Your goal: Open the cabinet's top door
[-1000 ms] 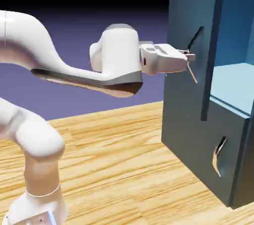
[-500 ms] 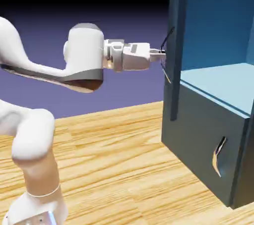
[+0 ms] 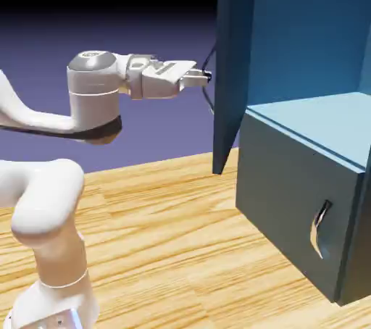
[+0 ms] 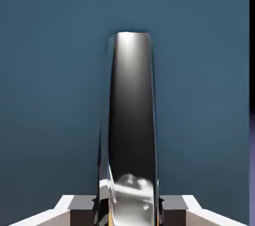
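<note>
Wood-grained tabletop [image 3: 159,248] spreads beneath a dark, blue-violet backdrop [image 3: 159,132].

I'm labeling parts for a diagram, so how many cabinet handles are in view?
2: one handle on the swung-open top door, between the gripper's fingertips; another handle on the lower panel.

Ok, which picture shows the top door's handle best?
The hand view: the shiny handle is big there, between the gripper's fingertips. The exterior view shows just a thin curve beside the open door.
</note>
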You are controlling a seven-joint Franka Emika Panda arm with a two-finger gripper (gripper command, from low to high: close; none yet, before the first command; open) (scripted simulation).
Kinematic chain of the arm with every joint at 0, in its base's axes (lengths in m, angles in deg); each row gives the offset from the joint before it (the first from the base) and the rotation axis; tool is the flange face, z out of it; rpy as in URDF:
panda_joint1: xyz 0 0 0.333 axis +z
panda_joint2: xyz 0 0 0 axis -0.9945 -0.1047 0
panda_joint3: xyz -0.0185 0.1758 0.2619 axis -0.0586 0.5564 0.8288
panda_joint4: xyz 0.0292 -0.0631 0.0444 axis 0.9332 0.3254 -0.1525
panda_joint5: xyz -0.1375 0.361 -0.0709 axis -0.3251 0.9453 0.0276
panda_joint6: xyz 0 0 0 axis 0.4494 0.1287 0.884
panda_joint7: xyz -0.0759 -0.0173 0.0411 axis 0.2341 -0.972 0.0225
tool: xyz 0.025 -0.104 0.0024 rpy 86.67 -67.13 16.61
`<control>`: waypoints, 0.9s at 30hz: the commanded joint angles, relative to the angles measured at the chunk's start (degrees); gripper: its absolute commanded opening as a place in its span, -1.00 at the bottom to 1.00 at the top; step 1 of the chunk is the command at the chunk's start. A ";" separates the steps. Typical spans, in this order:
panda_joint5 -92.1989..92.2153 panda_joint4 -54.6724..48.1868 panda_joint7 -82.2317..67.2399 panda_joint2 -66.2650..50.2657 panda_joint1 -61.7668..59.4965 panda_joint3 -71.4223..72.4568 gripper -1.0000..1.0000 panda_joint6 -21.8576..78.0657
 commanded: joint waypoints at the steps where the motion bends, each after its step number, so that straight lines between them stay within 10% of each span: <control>1: 2.60 0.52 -1.46 1.32 1.26 1.22 -1.00 2.45; 27: 37.61 -20.04 -3.88 -2.36 13.70 40.78 -1.00 65.15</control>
